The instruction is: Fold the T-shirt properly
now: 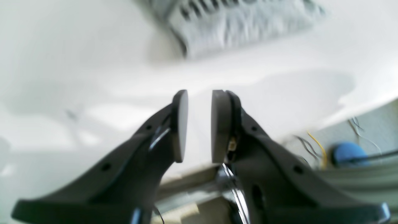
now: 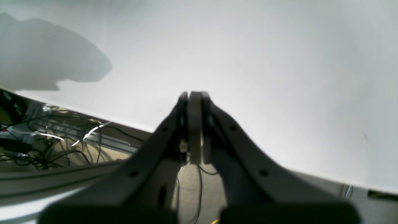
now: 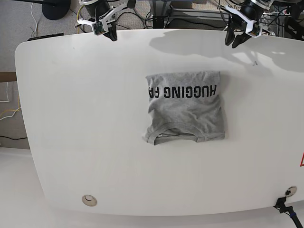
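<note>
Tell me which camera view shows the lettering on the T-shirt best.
The base view shows it best: the whole folded T-shirt lies flat on the white table, and its black lettering is sharp, though upside down. The left wrist view shows only a blurred corner with cropped letters. The right wrist view shows no shirt.

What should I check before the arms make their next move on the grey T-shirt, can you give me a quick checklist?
1. T-shirt folded into a compact rectangle on the table: ok, though the edges look slightly uneven.
2. Lettering and collar both visible on top: ok.
3. Left gripper clear of the shirt: ok, slightly open with nothing between the jaws.
4. Right gripper clear of the shirt: ok, shut and empty over bare table.
5. Both arms back at the table's far edge, away from the cloth: ok.
6. Whether the layers underneath lie flat: cannot tell.
</note>
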You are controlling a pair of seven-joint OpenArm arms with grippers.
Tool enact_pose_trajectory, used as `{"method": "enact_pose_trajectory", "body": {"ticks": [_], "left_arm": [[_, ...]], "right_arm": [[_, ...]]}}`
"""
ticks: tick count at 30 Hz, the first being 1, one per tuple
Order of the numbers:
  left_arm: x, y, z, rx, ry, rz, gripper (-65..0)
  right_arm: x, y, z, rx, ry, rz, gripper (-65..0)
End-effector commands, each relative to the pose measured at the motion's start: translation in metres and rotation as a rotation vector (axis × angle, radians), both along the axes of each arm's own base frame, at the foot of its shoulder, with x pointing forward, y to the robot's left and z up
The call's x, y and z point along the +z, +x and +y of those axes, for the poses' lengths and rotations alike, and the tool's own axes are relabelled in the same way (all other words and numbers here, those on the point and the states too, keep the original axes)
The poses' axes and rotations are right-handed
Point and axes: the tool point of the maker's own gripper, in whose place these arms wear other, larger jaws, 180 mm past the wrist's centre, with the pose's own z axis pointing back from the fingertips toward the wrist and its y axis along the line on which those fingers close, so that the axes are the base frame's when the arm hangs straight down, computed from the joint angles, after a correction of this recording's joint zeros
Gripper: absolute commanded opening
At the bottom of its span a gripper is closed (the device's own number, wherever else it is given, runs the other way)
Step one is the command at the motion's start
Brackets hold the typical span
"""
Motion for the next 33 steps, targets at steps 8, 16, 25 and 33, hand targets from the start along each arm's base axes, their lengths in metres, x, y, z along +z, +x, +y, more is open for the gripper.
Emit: {"method": "enact_pose_trajectory", "body": {"ticks": [8, 16, 25, 33], "left_arm": [[-0.002, -0.085, -0.016, 0.141, -0.123, 0.132, -55.3], [-0.078, -0.148, -0.008, 0.285, -0.200, 0.348, -60.8], [-0.155, -0.140, -0.008, 0.351, -0.269, 0.452, -60.8], [-0.224, -0.142, -0.030, 0.341, -0.310, 0.636, -60.9]], "right_arm": [[-0.009, -0.083, -0.011, 0.024, -0.023, 0.189, -65.0], [-0.067, -0.138, -0.028, 0.001, -0.049, 0.388, -65.0], [-0.149, -0.148, -0.046, -0.051, -0.066, 0.532, -65.0], [-0.194, -0.137, -0.058, -0.086, -0.077, 0.606, -65.0]]}}
